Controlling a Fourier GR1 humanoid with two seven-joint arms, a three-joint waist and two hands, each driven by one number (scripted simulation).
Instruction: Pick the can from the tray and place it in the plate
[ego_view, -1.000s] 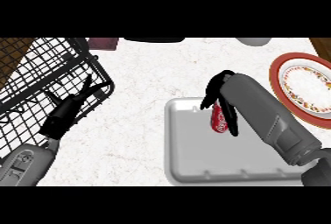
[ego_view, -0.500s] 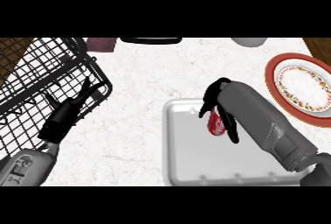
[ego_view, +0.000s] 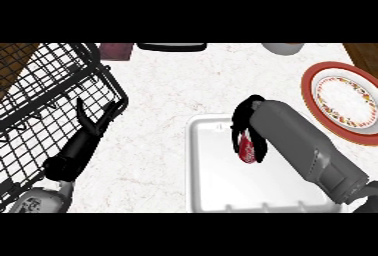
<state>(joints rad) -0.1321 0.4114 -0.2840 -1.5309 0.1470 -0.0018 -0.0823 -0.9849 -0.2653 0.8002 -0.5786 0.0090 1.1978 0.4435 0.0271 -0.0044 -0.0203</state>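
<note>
A red can (ego_view: 247, 149) shows under my right hand (ego_view: 246, 114), over the grey tray (ego_view: 214, 185). The hand's fingers curl down round the can and hide most of it, and the grey forearm covers the tray's right side. The plate (ego_view: 345, 101), red-rimmed with a patterned white centre, lies at the right edge of the counter, apart from the hand. My left hand (ego_view: 90, 127) rests open at the left, fingers straight, beside the wire rack.
A black wire dish rack (ego_view: 48, 95) fills the left side. At the back edge are a dark flat object (ego_view: 172, 46), a maroon block (ego_view: 116, 50) and a pale bowl (ego_view: 283, 48). White marble counter lies between the rack and the tray.
The right hand and the can have shifted slightly away from the tray's back rim. The left hand has shifted slightly toward me.
</note>
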